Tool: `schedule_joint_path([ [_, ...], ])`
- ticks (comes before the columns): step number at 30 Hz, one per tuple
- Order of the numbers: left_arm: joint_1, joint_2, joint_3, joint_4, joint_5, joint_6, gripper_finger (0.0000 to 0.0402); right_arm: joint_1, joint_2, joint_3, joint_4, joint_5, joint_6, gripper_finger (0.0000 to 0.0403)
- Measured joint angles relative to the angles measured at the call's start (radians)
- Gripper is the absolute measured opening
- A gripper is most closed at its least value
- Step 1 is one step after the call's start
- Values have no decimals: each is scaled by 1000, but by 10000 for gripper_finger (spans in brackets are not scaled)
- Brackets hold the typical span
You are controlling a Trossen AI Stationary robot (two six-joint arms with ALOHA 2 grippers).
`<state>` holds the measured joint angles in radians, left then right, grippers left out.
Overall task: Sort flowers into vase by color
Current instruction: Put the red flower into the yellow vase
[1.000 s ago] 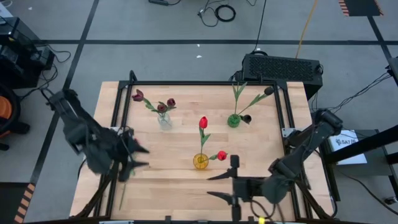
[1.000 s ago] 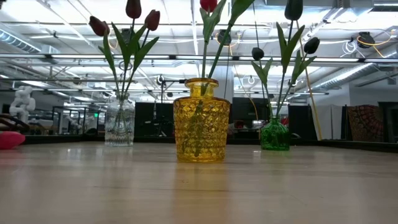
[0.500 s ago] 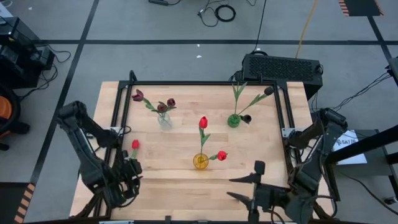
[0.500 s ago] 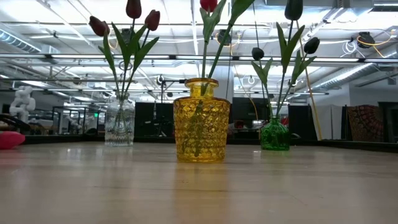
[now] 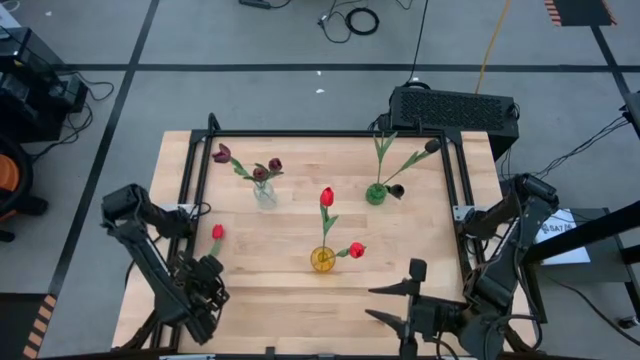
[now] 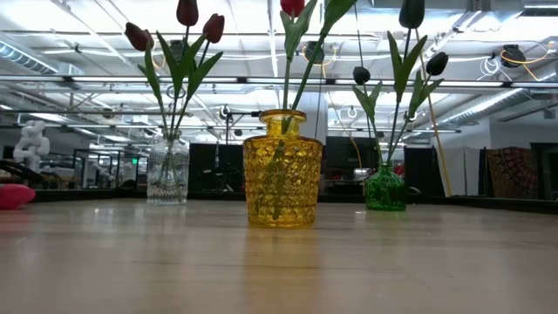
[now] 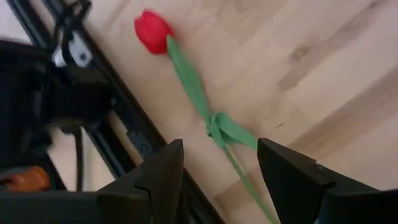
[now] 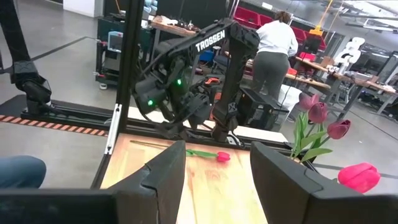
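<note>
Left gripper (image 7: 219,163) is hanging with its fingers spread and nothing in them, right over a loose red tulip (image 7: 186,81) lying flat on the table (image 5: 420,240), its stem running between the fingertips, while the right gripper (image 5: 385,303), also open and empty, waits well off to the side.

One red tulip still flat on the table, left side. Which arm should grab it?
Left. The left gripper is open just beside the loose red tulip, whose stem runs between its fingers in the left wrist view. The right gripper sits at the near right edge, across the table.
</note>
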<state>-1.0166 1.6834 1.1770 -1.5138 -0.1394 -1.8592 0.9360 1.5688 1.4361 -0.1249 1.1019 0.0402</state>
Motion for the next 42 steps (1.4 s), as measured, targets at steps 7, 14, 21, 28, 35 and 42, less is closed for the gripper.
schedule_joint_path([
  [7, 22, -5, -169, 148, 62, -45, 212, 0, 0, 0, 0, -1, 0, 173],
  [14, 35, -60, -295, 285, 91, -24, 211, -2, 0, 0, 0, -3, -6, 173],
  [21, 34, -84, -382, 447, 157, -11, 169, -3, 0, 0, 0, -3, -7, 173],
  [28, 33, -86, -395, 497, 155, 32, 119, -3, 0, 0, 0, -3, -7, 173],
  [35, 32, -83, -385, 518, 93, 110, 59, -3, 0, 0, 0, -3, -7, 173],
  [42, 32, -82, -299, 475, -56, 227, 11, -5, 0, 0, 0, -3, -10, 173],
])
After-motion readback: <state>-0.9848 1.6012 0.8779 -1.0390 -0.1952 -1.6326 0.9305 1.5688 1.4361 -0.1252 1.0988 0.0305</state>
